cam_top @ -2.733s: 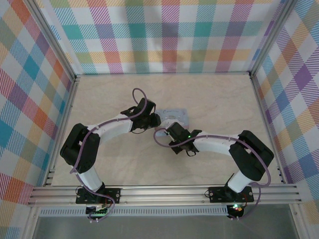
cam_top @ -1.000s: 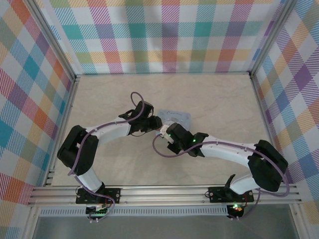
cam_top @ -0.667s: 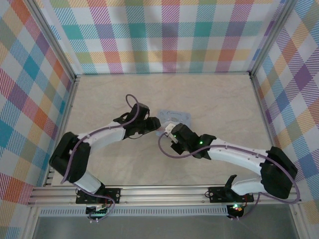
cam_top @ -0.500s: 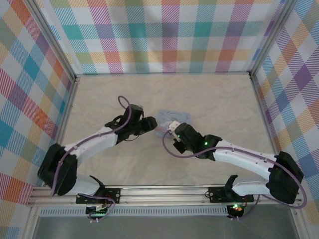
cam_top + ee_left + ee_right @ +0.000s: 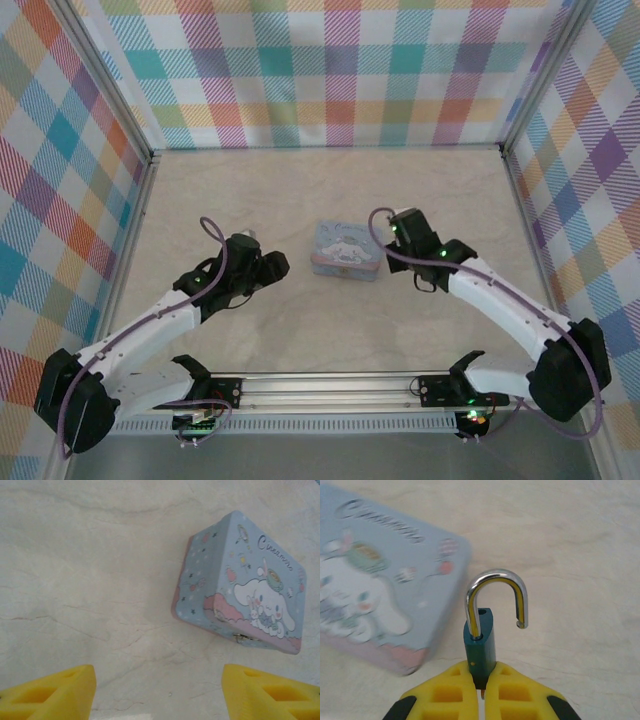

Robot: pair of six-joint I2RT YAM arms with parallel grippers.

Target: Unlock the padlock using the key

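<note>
Yellow fingers [image 5: 450, 692] of your right end effector [image 5: 481, 677] are pinching the dark green body of the padlock [image 5: 480, 652] from both sides, with the body pointing straight out from the wrist. Its silver shackle [image 5: 495, 586] stands open: the left leg sits in the body, while the right end hangs free, clear of the hole in the top of the body. The padlock is held clear of the tabletop [image 5: 570, 555]. Just to its left lies a pale blue cartoon-print tin [image 5: 375, 597], lid up, near the padlock but apart from it.

From above, your right end effector [image 5: 400, 222] is just beside the tin [image 5: 346, 250] on the side facing the right edge of the tabletop [image 5: 250, 190]; the tin sits about mid-tabletop.

Your left end effector [image 5: 157, 682] is spread wide, with bare marbled tabletop [image 5: 90, 580] between its two yellow fingers [image 5: 50, 692]. The tin [image 5: 245, 595] lies ahead of it and to the right, well apart. From above, this end effector [image 5: 275, 265] is on the tin's left-edge side, slightly nearer the near edge
</note>
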